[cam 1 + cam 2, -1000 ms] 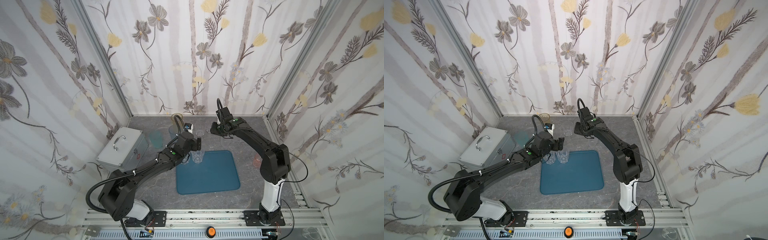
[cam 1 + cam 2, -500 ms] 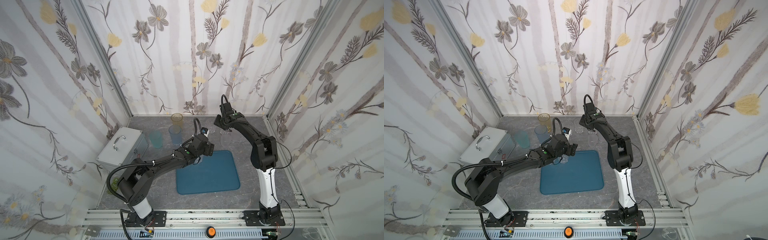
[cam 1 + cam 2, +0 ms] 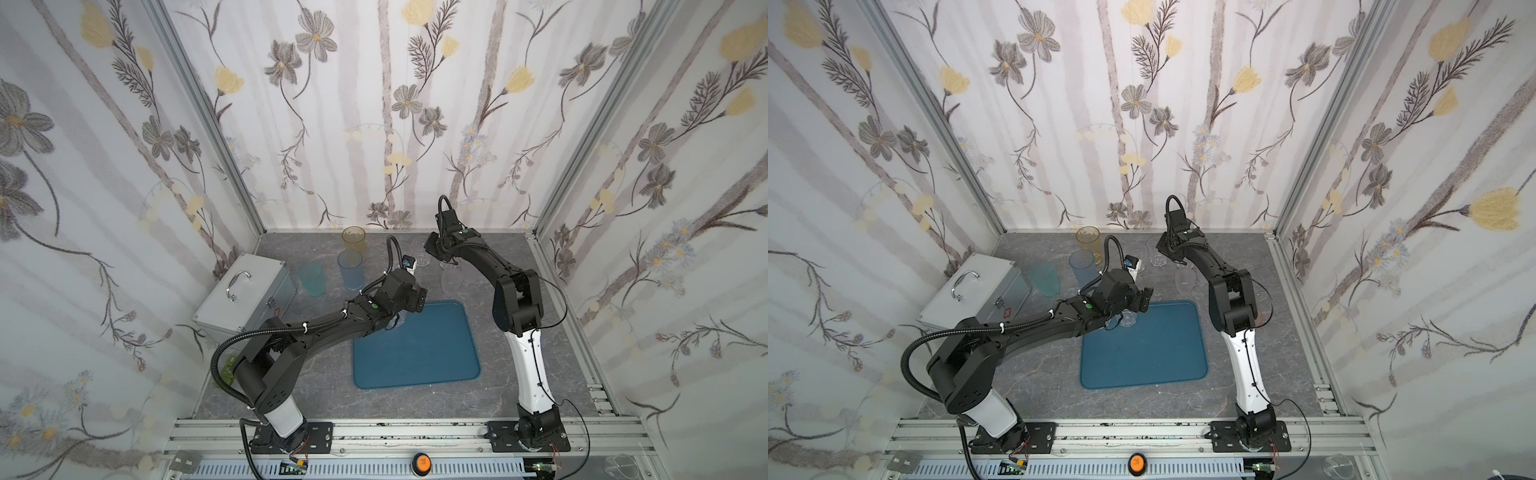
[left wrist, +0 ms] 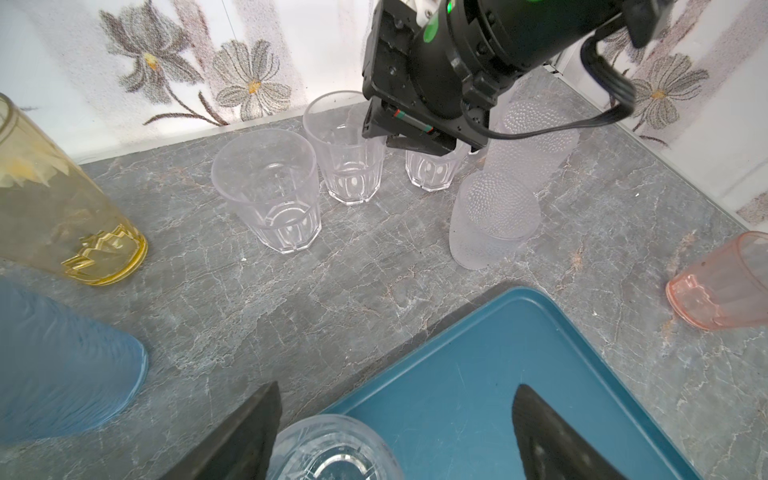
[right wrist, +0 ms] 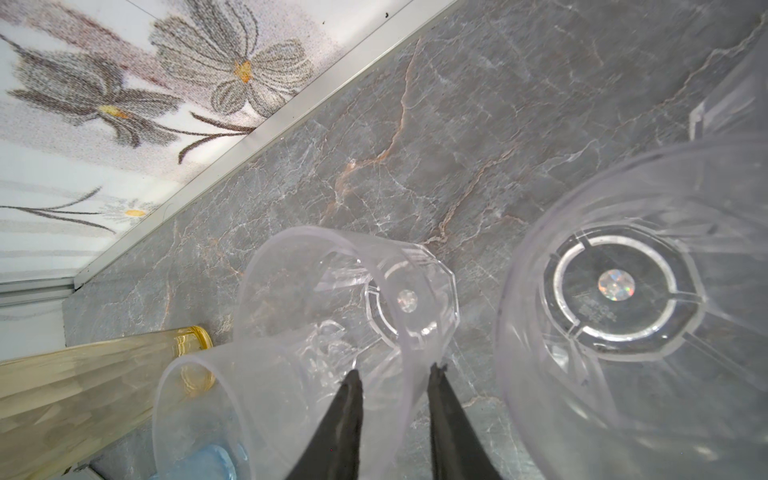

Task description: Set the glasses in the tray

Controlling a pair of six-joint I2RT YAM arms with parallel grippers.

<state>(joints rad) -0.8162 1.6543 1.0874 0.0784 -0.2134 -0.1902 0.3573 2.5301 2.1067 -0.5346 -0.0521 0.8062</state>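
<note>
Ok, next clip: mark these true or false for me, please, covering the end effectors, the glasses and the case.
1. The left end effector is open. True.
2. The pink glass is on the tray. False: it stands on the table, beside the tray.
3. The right end effector straddles the wall of a clear glass. True.
4. The amber glass lies on its side. False: it stands upright.
5. The case is open. False: its lid is shut.
</note>
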